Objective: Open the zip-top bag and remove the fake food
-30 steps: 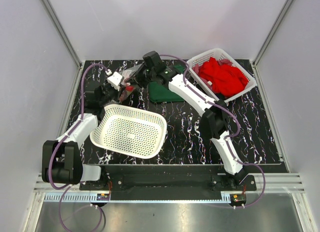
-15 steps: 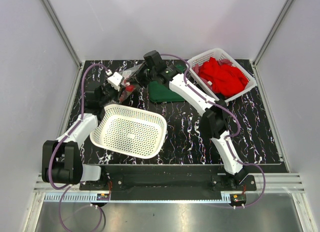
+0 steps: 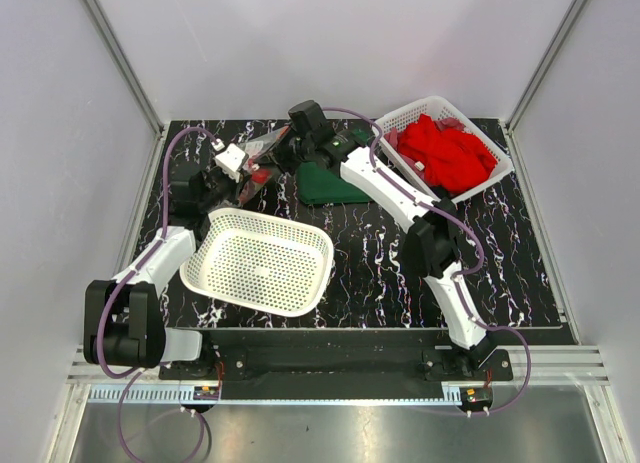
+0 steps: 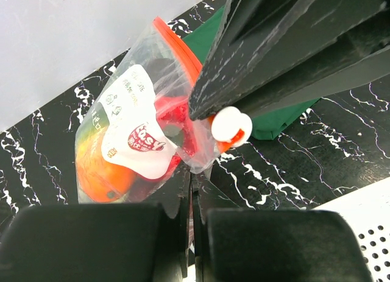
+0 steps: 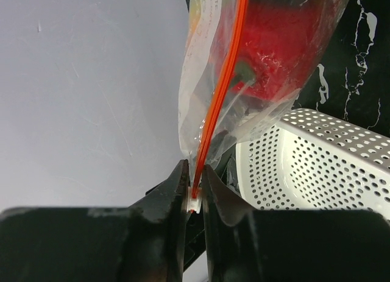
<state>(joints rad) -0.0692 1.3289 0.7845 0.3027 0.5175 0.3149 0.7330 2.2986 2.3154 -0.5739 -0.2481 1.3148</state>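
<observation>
Zip-top bag (image 4: 141, 114) is gripped at its lower edge by the left jaws. Its zip end is between the right jaws, which are still part open.

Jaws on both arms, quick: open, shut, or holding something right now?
Left gripper: jaws shut, pinching the zip-top bag.
Right gripper: jaws part open around the end of the bag's zip strip.

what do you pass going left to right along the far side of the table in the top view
zip-top bag → folded green cloth → white basket with red cloths in it
</observation>
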